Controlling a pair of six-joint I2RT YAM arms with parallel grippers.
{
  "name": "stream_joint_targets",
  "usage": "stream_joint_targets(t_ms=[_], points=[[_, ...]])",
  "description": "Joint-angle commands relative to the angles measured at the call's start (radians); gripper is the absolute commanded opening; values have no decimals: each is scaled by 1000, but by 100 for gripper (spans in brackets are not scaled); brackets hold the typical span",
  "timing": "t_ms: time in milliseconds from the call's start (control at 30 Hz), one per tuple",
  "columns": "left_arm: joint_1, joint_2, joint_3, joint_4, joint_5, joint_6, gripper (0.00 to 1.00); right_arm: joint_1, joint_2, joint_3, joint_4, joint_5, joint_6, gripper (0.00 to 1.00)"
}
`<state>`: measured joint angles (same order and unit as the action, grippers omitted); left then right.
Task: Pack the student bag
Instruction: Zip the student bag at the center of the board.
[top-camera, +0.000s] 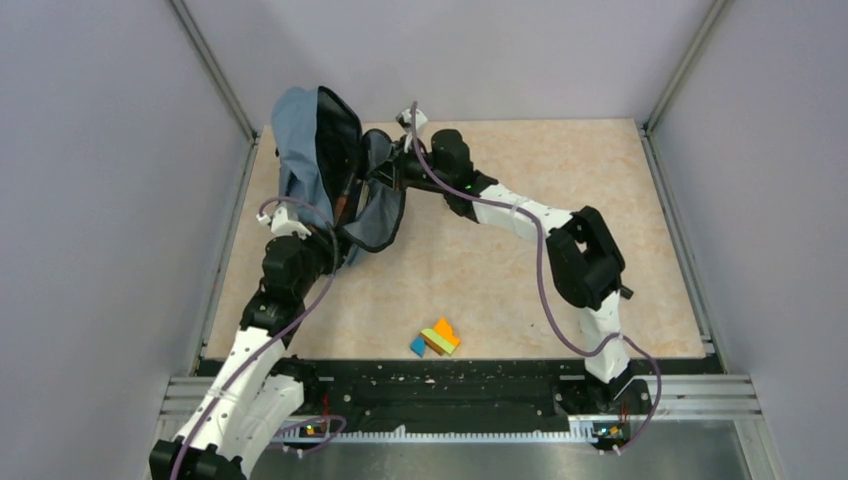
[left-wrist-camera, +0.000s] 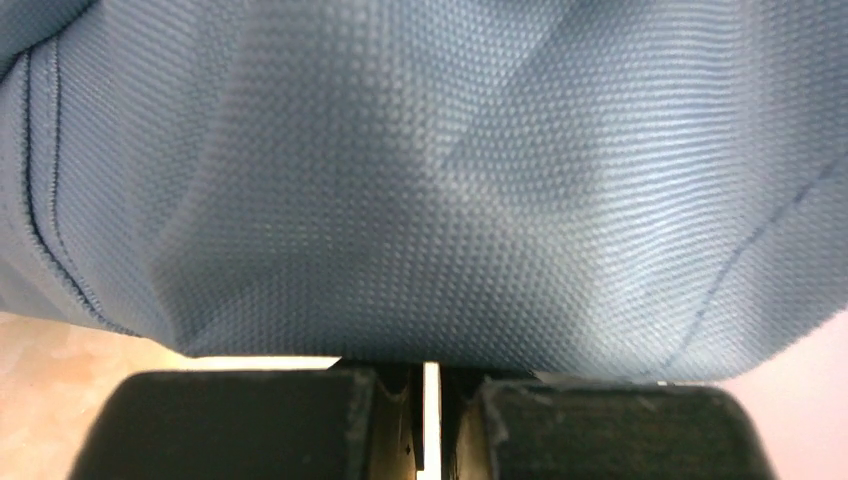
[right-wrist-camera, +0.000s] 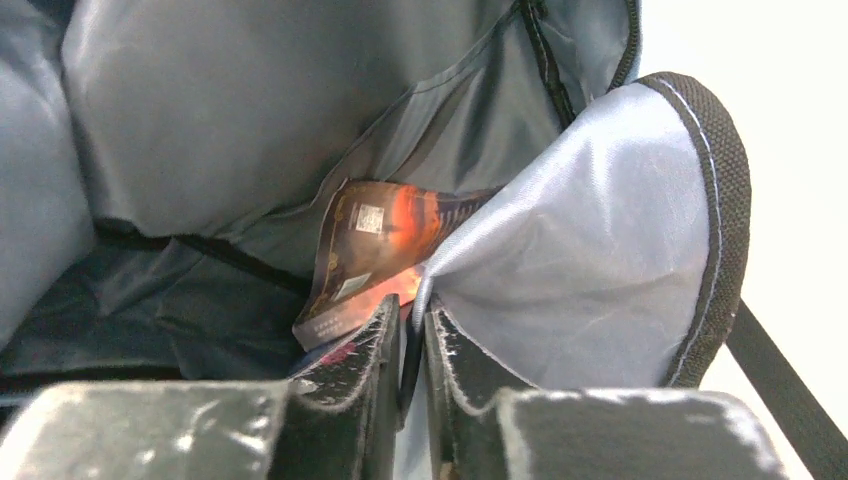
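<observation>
Inside the student bag (right-wrist-camera: 230, 120), a glossy book (right-wrist-camera: 375, 240) is half hidden by lining (right-wrist-camera: 570, 240).

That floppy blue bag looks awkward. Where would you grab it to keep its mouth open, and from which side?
Pinch the student bag at its opening flap, just inside the black bound rim, coming in from the open mouth side, much as the right gripper does. The rim looks stiffer than the limp cloth, and such a thin edge should fit between two fingers.
</observation>
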<state>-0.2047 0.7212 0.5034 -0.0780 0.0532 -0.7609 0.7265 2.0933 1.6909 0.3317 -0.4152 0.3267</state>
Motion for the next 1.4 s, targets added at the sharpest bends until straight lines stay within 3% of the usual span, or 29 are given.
stream_joint_targets(t_ms=[0, 133, 233, 333, 667, 1200, 1267, 1367], points=[[4, -54, 28, 62, -44, 9, 0, -56, -138, -104, 160, -76, 138, 24], [4, -84, 40, 63, -81, 15, 0, -98, -198, -225, 206, -98, 181, 57], [4, -100, 40, 69, -89, 15, 0, -140, -242, -338, 290, -68, 280, 66], [4, -101, 45, 66, -89, 16, 0, -186, -245, -458, 425, -59, 410, 68], [4, -130, 53, 42, -106, 37, 0, -191, -48, -532, 812, -162, 782, 67], [4, -135, 71, 32, -105, 57, 0, -67, 60, -385, 646, -194, 756, 67], [4, -143, 74, 28, -105, 64, 0, -62, 59, -380, 661, -198, 765, 63], [4, -158, 80, 33, -94, 90, 0, -63, 45, -388, 714, -205, 798, 35]])
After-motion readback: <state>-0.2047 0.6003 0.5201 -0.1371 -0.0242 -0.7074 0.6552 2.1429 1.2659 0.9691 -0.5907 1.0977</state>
